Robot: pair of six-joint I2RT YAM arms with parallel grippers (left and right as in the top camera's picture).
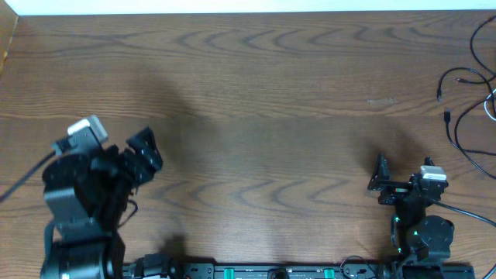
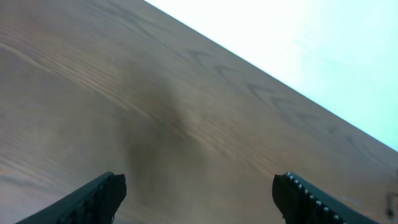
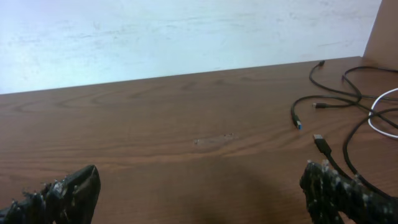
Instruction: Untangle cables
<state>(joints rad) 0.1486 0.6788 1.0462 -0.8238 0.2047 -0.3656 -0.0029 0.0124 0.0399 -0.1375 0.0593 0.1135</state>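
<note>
**Q:** Nearest the base, how do the grippers stand?

**A:** The left gripper (image 1: 146, 153), at 8 o'clock overhead, has its fingers apart and empty. The right gripper (image 1: 380, 177), at 4 o'clock, is likewise spread wide.

**Q:** Where are the cables?

**A:** The cables (image 1: 448, 116) lie loose at 2 to 3 o'clock, well apart from both grippers. The right wrist view resolves their plug ends (image 3: 318, 138) and a white cord (image 3: 380, 99). The left wrist view shows table (image 2: 186, 112) grain.

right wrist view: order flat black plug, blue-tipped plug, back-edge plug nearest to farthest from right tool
1. flat black plug, ahead and right of the right tool
2. blue-tipped plug, just beyond it
3. back-edge plug, far right
</note>
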